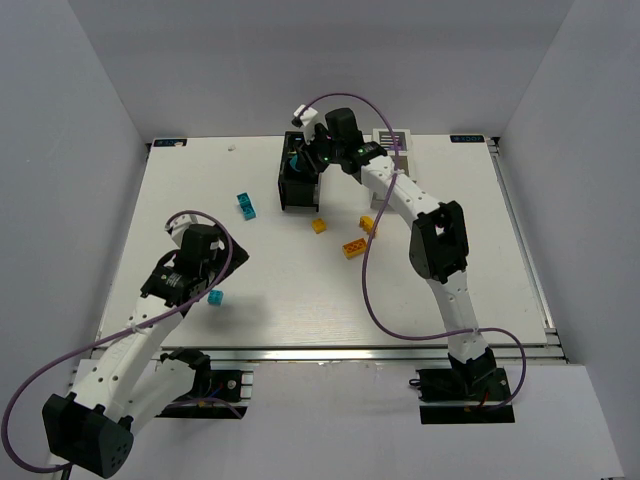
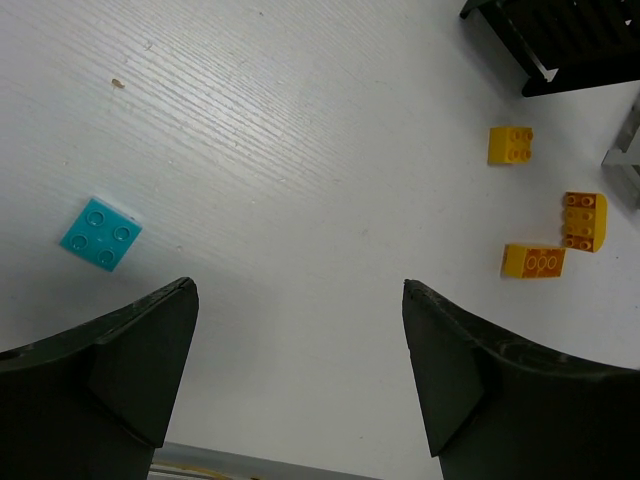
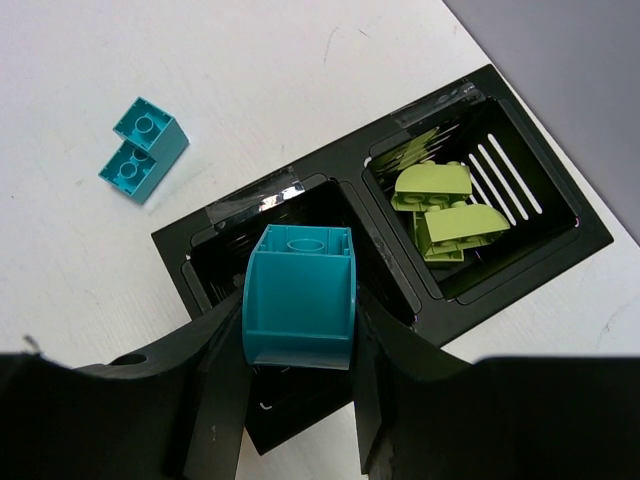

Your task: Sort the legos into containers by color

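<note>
Tabletop (image 2: 300, 120) has a flat cyan brick (image 2: 100, 233) near the left end effector (image 2: 298, 300), which hangs spread wide and empty, probably lining up that pick. Three orange bricks (image 2: 533, 260) sit further right. Right end effector (image 3: 298, 340) pinches a chunky cyan brick (image 3: 298, 290) above the black box (image 3: 340, 160), over the compartment beside the lime-green pieces (image 3: 440, 210), so colors don't mix.

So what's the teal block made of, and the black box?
The teal block looks like hard plastic: smooth, slightly shiny, with a moulded round stud on top. The black box is probably plastic too: duller, with neat moulded slots.
</note>
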You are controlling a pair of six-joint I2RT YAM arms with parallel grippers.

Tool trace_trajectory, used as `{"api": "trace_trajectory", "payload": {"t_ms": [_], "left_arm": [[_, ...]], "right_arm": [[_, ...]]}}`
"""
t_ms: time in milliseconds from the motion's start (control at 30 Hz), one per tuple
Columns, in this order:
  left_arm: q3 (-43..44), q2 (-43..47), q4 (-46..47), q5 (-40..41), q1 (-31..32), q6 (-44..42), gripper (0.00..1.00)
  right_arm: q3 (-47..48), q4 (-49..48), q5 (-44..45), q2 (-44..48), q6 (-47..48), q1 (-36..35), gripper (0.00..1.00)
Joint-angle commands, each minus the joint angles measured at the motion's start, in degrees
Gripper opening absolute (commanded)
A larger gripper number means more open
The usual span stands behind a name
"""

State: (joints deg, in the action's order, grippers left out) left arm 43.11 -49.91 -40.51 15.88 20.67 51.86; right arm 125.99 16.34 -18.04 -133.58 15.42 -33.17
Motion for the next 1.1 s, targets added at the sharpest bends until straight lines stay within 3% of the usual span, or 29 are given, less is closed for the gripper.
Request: {"api": "trace_trajectory", "payload": {"t_ms": [0, 33, 133, 167, 433, 533, 600, 733, 767, 833, 867, 933, 967, 1000, 1033, 1067], "left_arm": [[-0.31, 0.96, -0.97, 0.82, -0.45, 0.35, 0.92], [-0.22, 1.13, -1.06, 1.08, -0.45, 0.35, 0.92], [-0.05, 1.22, -1.50, 1.43, -0.45, 0.44, 0.93], [-0.13, 1.22, -1.76, 1.61, -0.45, 0.53, 0.93], [0.91, -1.76, -3.43, 2.49, -0.54, -0.09, 0.94], [2.06, -3.96, -4.05, 2.49, -0.80, -1.14, 0.88], [2.59, -4.84, -4.05, 2.05, -1.24, -2.28, 0.82], [3.99, -8.44, -4.49, 0.12, -2.91, -5.44, 0.53], [4.69, -10.62, -4.66, -0.40, -3.87, -6.06, 0.37], [5.49, -13.18, -5.28, -1.98, -4.67, -8.08, 0.28], [5.84, -14.41, -5.45, -2.43, -5.19, -8.61, 0.25], [6.81, -17.67, -5.80, -2.87, -5.55, -9.67, 0.26], [6.98, -18.63, -5.89, -2.70, -5.81, -9.93, 0.44], [7.25, -20.12, -6.16, -2.26, -5.90, -10.02, 0.56], [7.16, -20.83, -6.16, -1.73, -6.07, -10.11, 0.63], [7.07, -21.45, -6.16, -1.38, -6.42, -10.19, 0.72]], "right_arm": [[2.15, -2.80, 0.38, -0.54, 0.49, -0.49, 0.25], [2.15, -2.80, 0.38, -0.72, 0.49, -0.49, 0.26], [2.06, -3.06, 0.64, -0.89, 0.84, -0.76, 0.47], [1.98, -3.07, 0.99, -0.81, 0.93, -0.84, 0.62], [1.80, -1.32, 1.08, 1.91, 3.47, -0.76, 0.89], [-2.05, -1.21, 0.03, 8.03, 7.95, -0.32, 0.89], [-11.88, -5.60, -2.42, 16.01, 10.59, 0.82, 0.89], [-22.53, -4.31, -20.60, 26.16, 14.81, 5.30, 0.81], [-23.77, -0.64, -26.98, 27.66, 15.86, 6.87, 0.69], [-27.98, 3.51, -32.03, 31.96, 21.04, 7.85, 0.47], [-30.00, 5.18, -32.49, 33.63, 22.79, 8.38, 0.27], [-37.44, 8.00, -32.32, 38.62, 26.31, 8.65, 0.15], [-39.75, 9.14, -32.32, 40.31, 27.63, 8.73, 0.18], [-42.04, 11.06, -32.06, 43.02, 28.43, 8.73, 0.24], [-46.41, 11.95, -31.36, 44.18, 29.39, 8.82, 0.47], [-48.37, 12.66, -30.83, 45.32, 29.75, 8.74, 0.54]]}}
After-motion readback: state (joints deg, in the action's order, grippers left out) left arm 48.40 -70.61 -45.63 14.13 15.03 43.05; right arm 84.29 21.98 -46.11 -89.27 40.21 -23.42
